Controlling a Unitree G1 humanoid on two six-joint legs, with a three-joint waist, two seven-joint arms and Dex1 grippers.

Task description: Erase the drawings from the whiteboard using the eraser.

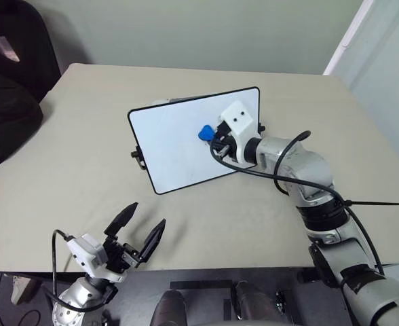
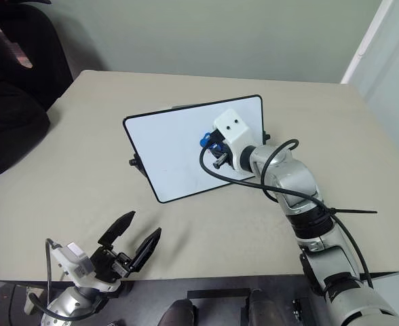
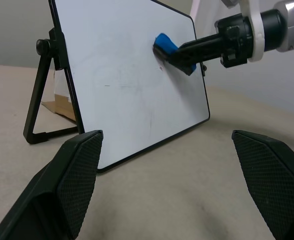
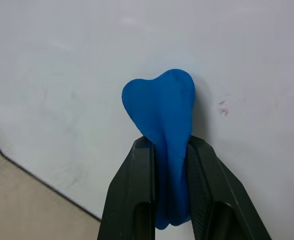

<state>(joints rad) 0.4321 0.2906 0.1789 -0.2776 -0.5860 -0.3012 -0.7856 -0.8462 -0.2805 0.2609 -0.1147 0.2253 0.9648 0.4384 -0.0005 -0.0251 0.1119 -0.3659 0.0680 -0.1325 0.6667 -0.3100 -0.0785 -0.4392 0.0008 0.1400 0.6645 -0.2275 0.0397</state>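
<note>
I find the table carrying the whiteboard, propped on its black stand and tilted back, near the middle of the tabletop. My right arm reaches across to it, and the right gripper is clamped tight on the blue eraser, the soft block squeezed between the two fingers with its rounded end protruding and pressed to the board face toward the upper right. I judge the step in hand to be the wiping itself — well advanced, since the board reads almost clean. What remains of the drawings is a faint reddish smudge just beside the eraser in the right wrist view; a few thin grey streaks lower on the board may be residue, though I cannot say for certain. The next move calls for sliding the eraser sideways over that smudge while keeping contact, with light pressure only — the board stands on a thin prop and could tip or skid if pushed hard. The left gripper hangs near the table's front edge, fingers spread wide, holding nothing, well apart from the board.
</note>
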